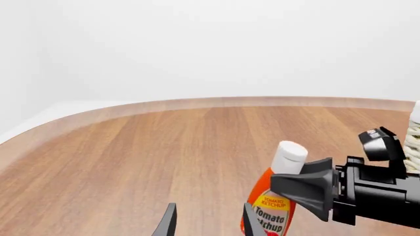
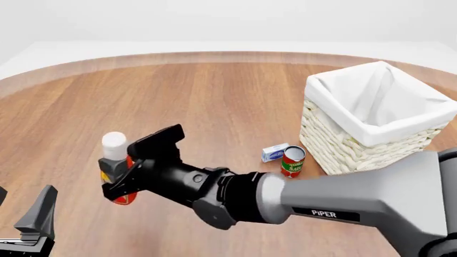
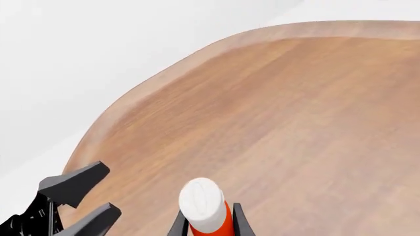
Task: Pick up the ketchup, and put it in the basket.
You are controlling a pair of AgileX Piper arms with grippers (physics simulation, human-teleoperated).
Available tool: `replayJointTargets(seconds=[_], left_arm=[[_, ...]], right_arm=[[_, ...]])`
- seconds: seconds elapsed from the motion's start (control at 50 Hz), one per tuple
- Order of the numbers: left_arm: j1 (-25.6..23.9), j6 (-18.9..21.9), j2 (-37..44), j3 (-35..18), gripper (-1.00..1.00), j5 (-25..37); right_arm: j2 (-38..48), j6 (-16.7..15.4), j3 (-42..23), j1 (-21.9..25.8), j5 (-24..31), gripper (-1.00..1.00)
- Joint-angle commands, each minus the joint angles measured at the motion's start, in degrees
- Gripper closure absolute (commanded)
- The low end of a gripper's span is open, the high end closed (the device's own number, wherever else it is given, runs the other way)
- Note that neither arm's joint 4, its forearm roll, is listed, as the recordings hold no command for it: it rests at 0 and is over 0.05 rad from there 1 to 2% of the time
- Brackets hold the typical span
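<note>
The ketchup [image 2: 114, 144] is a small red bottle with a white cap and a yellow label, standing at the table's left front. My right gripper [image 2: 114, 179] reaches across from the right and is shut on the ketchup's body; in the right wrist view its fingers [image 3: 239, 221] hug both sides of the ketchup [image 3: 202, 199]. In the left wrist view the ketchup [image 1: 274, 209] leans a little. My left gripper [image 2: 36, 219] stands open at the front left corner, apart from the bottle. The basket [image 2: 357, 144], cream wicker with a white liner, stands at the right.
A red-and-green tomato sauce can [image 2: 292, 161] and a small blue-and-white pack [image 2: 274, 152] lie just left of the basket. The right arm's grey body crosses the front of the table. The table's curved edge runs along the back.
</note>
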Motion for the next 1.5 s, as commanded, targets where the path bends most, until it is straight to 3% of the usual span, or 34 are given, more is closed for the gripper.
replayJointTargets(seconds=[0.02, 0.5, 0.82, 0.86, 1.04, 1.2, 1.5], left_arm=[[0.0, 0.0, 0.0, 0.0, -1.0, 0.0], [0.0, 0.0, 0.0, 0.0, -1.0, 0.0], [0.0, 0.0, 0.0, 0.0, -1.0, 0.0], [0.0, 0.0, 0.0, 0.0, -1.0, 0.0], [0.0, 0.0, 0.0, 0.0, -1.0, 0.0], [0.0, 0.0, 0.0, 0.0, -1.0, 0.0], [0.0, 0.0, 0.0, 0.0, -1.0, 0.0]], right_arm=[[-2.3, 0.6, 0.4, -2.5, -0.7, 1.0], [-10.7, -3.7, 3.1, -9.0, -0.4, 1.0], [-13.8, -4.2, 4.3, -16.3, -2.3, 1.0], [-14.6, -4.6, 4.7, -19.1, -3.0, 1.0], [-16.5, -5.4, 6.3, -23.0, -5.1, 1.0], [-18.4, -6.2, 8.1, -30.9, -7.8, 1.0], [-23.3, -3.9, 13.5, -39.3, -11.9, 1.0]])
